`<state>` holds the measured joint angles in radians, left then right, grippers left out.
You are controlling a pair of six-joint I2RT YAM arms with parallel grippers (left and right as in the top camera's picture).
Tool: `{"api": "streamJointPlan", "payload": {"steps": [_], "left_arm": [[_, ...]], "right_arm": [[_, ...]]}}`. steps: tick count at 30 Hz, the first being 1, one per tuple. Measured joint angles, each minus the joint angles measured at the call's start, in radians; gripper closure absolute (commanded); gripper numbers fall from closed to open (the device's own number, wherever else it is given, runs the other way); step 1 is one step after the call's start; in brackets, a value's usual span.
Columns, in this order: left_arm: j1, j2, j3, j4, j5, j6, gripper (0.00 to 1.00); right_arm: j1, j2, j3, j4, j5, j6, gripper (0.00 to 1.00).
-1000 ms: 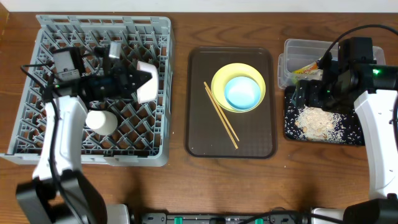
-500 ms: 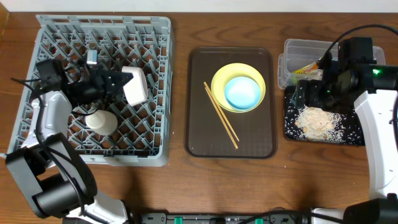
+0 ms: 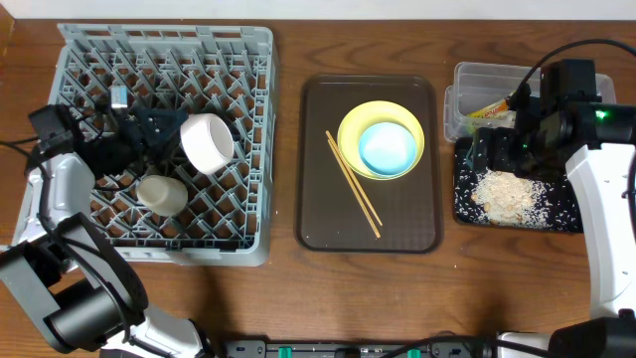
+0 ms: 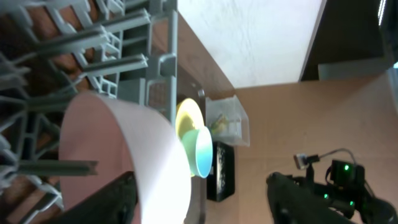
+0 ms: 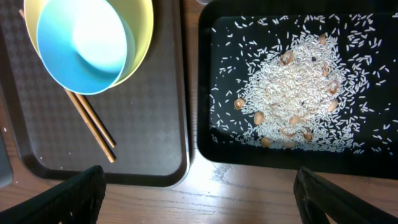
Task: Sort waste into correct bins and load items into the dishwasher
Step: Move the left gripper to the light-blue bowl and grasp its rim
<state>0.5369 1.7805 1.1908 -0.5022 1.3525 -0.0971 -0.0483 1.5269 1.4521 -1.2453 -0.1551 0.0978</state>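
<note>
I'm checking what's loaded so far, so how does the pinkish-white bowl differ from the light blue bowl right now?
The pinkish-white bowl is tipped on its side, while the light blue bowl sits upright. The pinkish-white bowl is at the grey dish rack, let go by the left gripper; the light blue bowl rests free in the yellow plate on the brown tray. Both are plain round bowls.

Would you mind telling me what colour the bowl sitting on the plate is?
Light blue; the bowl shows best in the right wrist view.
</note>
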Motion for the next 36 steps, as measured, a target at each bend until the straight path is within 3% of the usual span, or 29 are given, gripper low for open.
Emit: {"api": "streamJointPlan", "payload": {"steps": [4,14,21,28,36], "left_arm": [[0.028,0.0,0.0,0.042,-0.006,-0.001,0.16],[0.088,0.0,0.0,0.119,-0.039,-0.073,0.11],[0.004,-0.106,0.0,0.126,-0.132,-0.103,0.07],[-0.309,-0.288,0.001,0.134,-0.399,-0.117,0.06],[-0.824,-0.266,0.002,0.156,-0.906,-0.086,0.05]], "right_arm": [[0.0,0.0,0.0,0.0,0.0,0.0,0.05],[0.0,0.0,0.0,0.0,0.0,0.0,0.05],[0.0,0.0,0.0,-0.003,0.004,0.008,0.01],[0.0,0.0,0.0,-0.025,0.097,0.087,0.01],[0.0,0.0,0.0,-0.03,0.134,0.122,0.01]]}}
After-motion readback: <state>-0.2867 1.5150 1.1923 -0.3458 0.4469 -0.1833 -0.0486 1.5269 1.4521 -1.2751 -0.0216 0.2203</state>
